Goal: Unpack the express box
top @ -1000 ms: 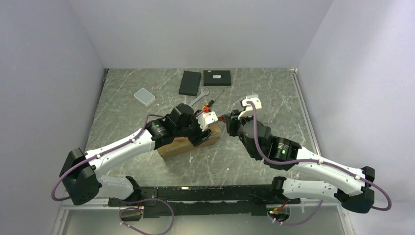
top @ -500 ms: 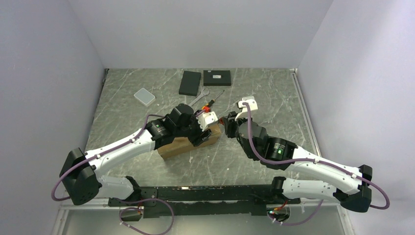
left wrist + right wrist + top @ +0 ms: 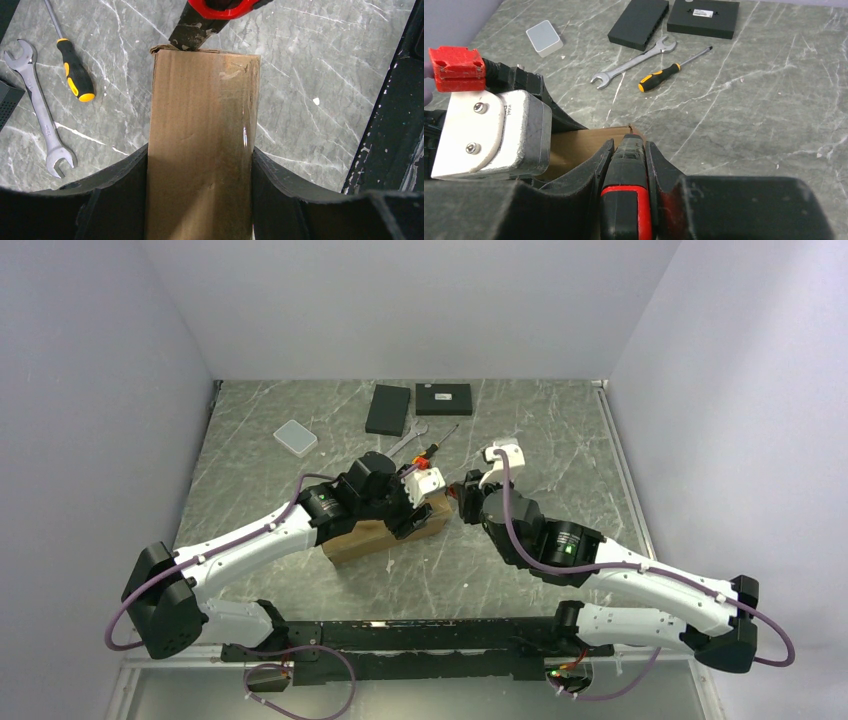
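1. Since the express box [image 3: 205, 90] is held shut and tilted above the table [image 3: 560, 440], between the two arms near the middle, we judge the task barely begun: nothing is out of it, and a glossy strip, probably clear tape, runs along its top.
2. We see the left gripper [image 3: 199, 152] clamped across the box's width, one finger on each long side, holding it up at a tilt.
3. We see the right gripper [image 3: 629, 147] closed narrowly on a red-and-black cutter [image 3: 626, 210], whose dark tip meets the far end of the box at one corner. We cannot tell whether the seal is cut at all.
4. What is left, as we judge it: slit the seal, lift the lid, and take out whatever is inside.
5. Two flat black boxes [image 3: 639, 25] [image 3: 704, 17] lie side by side at the back of the table, well apart from the work.
6. A small pale case [image 3: 544, 37] sits to the back left, also clear of it.
7. A wrench [image 3: 634, 62] and a screwdriver [image 3: 664, 75] lie just beyond the box's far end. They are the nearest clutter to the cutter's path.
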### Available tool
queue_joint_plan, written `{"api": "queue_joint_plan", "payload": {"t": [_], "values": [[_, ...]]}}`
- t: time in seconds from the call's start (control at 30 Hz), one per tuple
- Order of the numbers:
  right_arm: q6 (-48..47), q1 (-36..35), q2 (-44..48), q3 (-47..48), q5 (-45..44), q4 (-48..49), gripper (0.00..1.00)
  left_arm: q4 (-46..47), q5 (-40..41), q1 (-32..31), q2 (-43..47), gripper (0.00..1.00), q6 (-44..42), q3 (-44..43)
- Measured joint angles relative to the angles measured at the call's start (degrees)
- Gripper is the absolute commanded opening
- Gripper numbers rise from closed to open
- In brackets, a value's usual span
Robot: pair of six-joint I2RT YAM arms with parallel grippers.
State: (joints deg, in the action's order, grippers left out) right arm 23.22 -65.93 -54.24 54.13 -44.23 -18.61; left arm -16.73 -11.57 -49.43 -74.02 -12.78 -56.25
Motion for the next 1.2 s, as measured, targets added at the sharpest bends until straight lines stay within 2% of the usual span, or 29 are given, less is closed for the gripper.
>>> {"api": "queue_joint_plan", "payload": {"t": [0.33, 0.83, 1.2], "values": [[1.92, -0.72, -0.31, 0.00, 0.11, -2.38, 0.00, 0.33, 0.66, 0.48, -0.09, 0.26, 1.05, 0.02], [3.41, -5.57, -1.97, 0.68, -5.27, -6.82, 0.00, 1.31, -1.86, 2.54, -0.70, 0.24, 1.88, 0.02], [2.36, -9.03, -1.51, -1.22, -10.05, -4.37, 0.00, 1.38, -2.14, 2.54, -0.72, 0.23, 1.88, 0.02]]}}
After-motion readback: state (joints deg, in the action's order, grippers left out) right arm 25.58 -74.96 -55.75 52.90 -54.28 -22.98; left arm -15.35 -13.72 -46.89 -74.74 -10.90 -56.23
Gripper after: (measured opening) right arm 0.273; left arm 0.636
